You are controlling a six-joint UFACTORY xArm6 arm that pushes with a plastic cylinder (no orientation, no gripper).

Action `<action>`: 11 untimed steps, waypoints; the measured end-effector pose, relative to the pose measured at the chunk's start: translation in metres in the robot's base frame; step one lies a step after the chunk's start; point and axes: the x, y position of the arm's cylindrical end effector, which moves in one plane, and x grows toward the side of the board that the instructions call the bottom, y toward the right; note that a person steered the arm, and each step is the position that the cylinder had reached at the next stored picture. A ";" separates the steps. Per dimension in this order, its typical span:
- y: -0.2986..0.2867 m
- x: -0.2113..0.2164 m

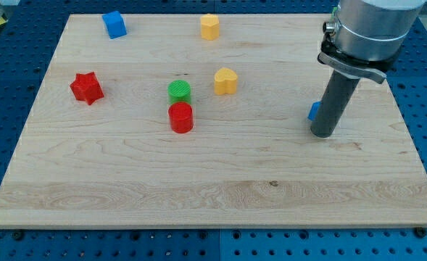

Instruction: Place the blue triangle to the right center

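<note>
The blue triangle (pixel 313 111) lies at the view's right, mostly hidden behind my rod; only a small blue sliver shows at the rod's left side. My tip (pixel 323 134) rests on the wooden board (pixel 213 188), touching or right beside the triangle, just to its right and below it.
A blue cube (pixel 114 24) sits at the top left and a yellow hexagonal block (pixel 210 26) at the top middle. A red star (pixel 86 88) is at the left. A yellow heart (pixel 225 80), a green cylinder (pixel 179 91) and a red cylinder (pixel 180 117) cluster mid-board.
</note>
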 end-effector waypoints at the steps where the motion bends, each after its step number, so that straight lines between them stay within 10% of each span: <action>1: 0.005 -0.003; 11: 0.015 -0.078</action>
